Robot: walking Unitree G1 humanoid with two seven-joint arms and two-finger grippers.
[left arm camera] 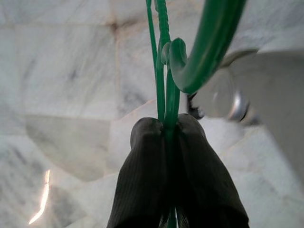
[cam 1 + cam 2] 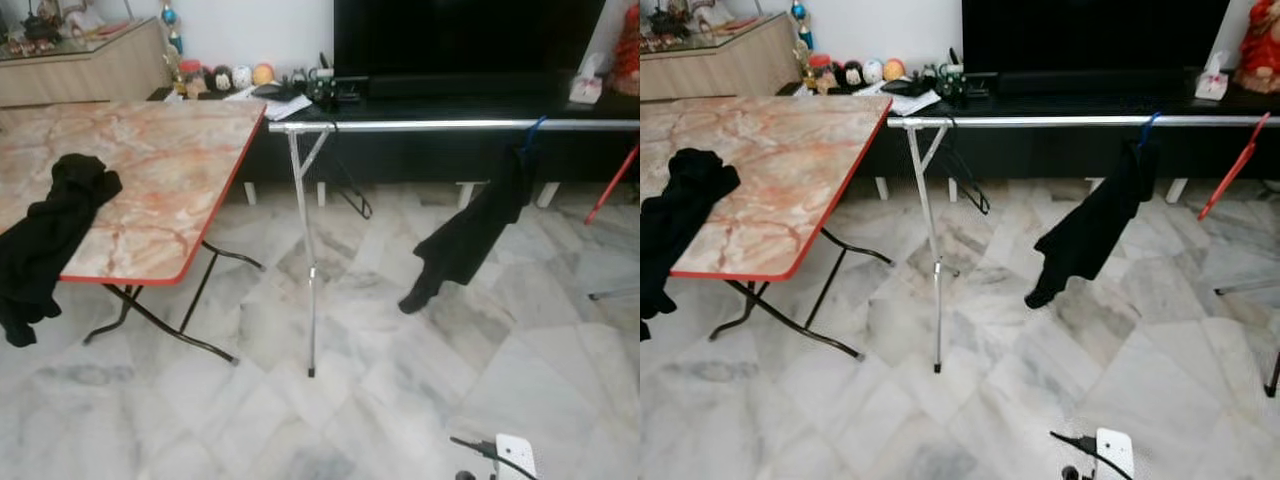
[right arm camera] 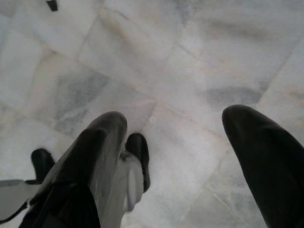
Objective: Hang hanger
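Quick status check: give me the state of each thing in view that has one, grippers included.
left gripper: fingers shut on the green hanger
right gripper: fingers open, holding nothing, above the floor
rail: standing, level
black garment on blue hanger: hanging from the rail
red hanger: on the rail, bare
black clothing: draped over the folding table edge

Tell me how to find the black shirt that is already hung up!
Find the long silver rail in front of the dark TV cabinet. The hung black shirt dangles from it on a blue hanger, right of the rail's leg. The other black shirt lies crumpled on the marble table instead.
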